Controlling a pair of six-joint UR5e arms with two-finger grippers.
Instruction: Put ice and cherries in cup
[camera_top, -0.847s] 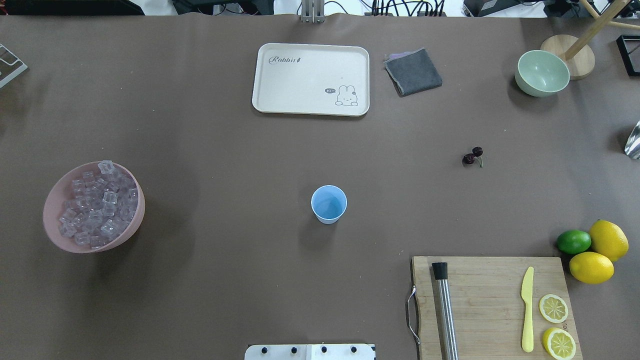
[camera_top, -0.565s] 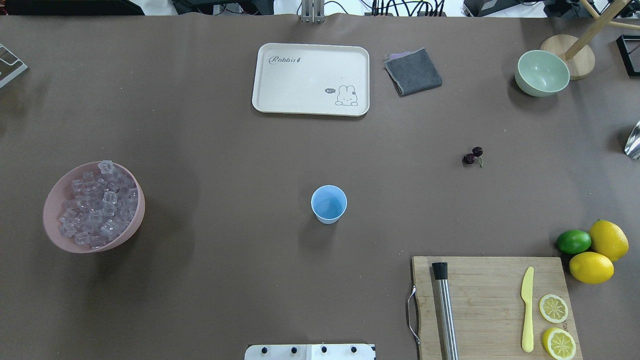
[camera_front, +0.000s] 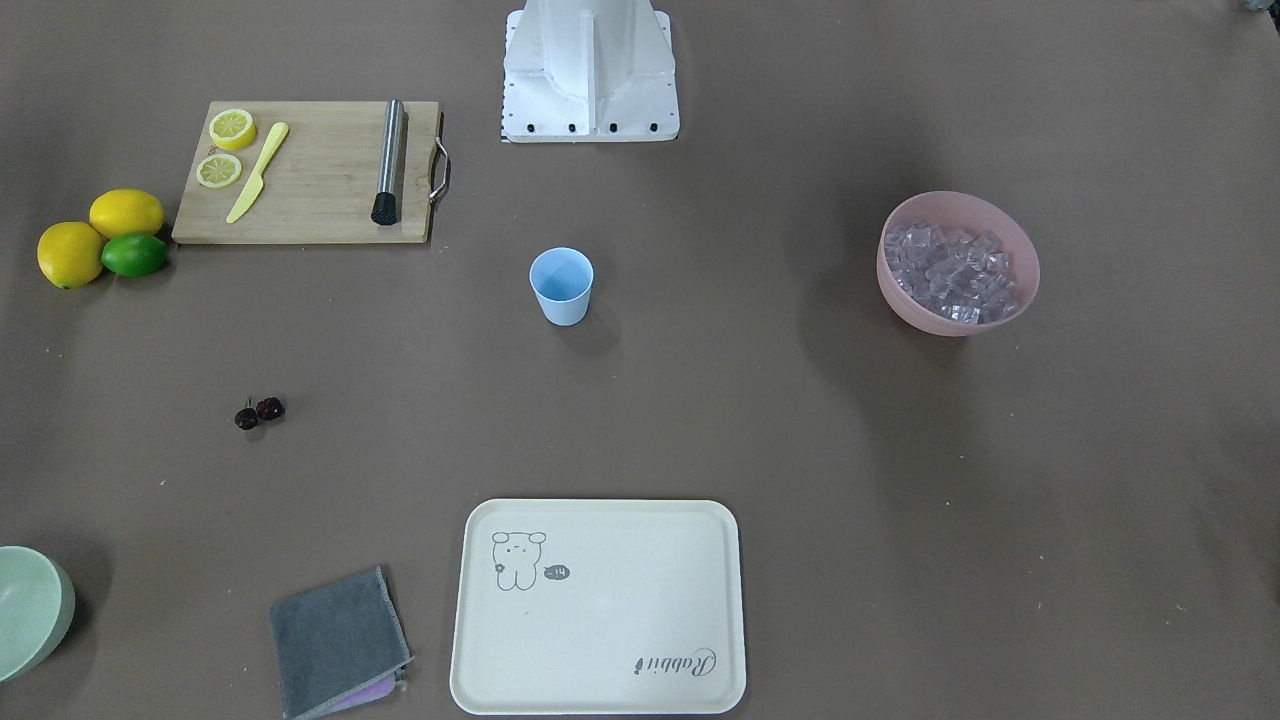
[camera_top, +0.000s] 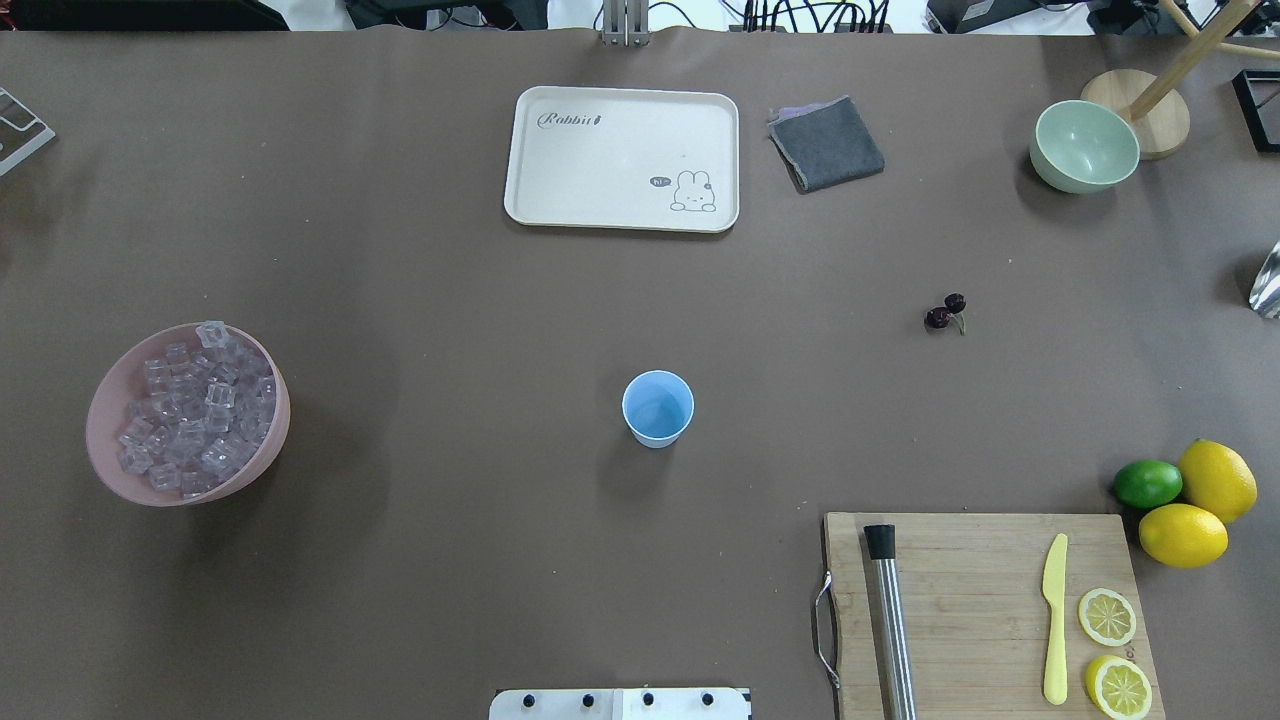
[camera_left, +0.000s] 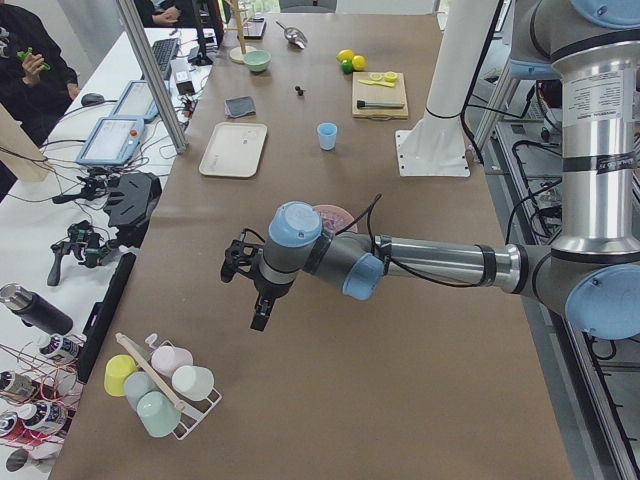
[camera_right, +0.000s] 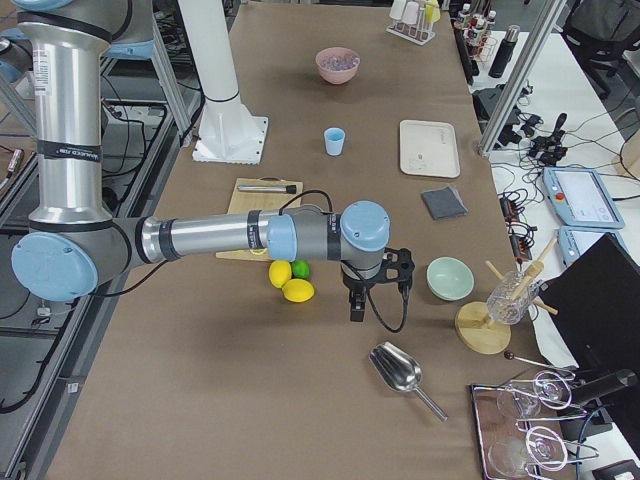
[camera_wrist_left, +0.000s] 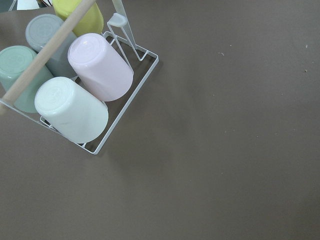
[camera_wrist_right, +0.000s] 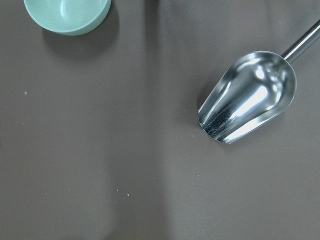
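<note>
The cup is standing upright at the middle of the counter. The ice is lying piled in a pink bowl near the counter's left edge. The cherries are lying toward the right edge, well apart from the cup. The left pincer is hanging over the left end and the right pincer over the right end. Both are spread wide open.

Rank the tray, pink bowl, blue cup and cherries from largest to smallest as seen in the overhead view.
1. tray
2. pink bowl
3. blue cup
4. cherries
All four clearly differ in size.
</note>
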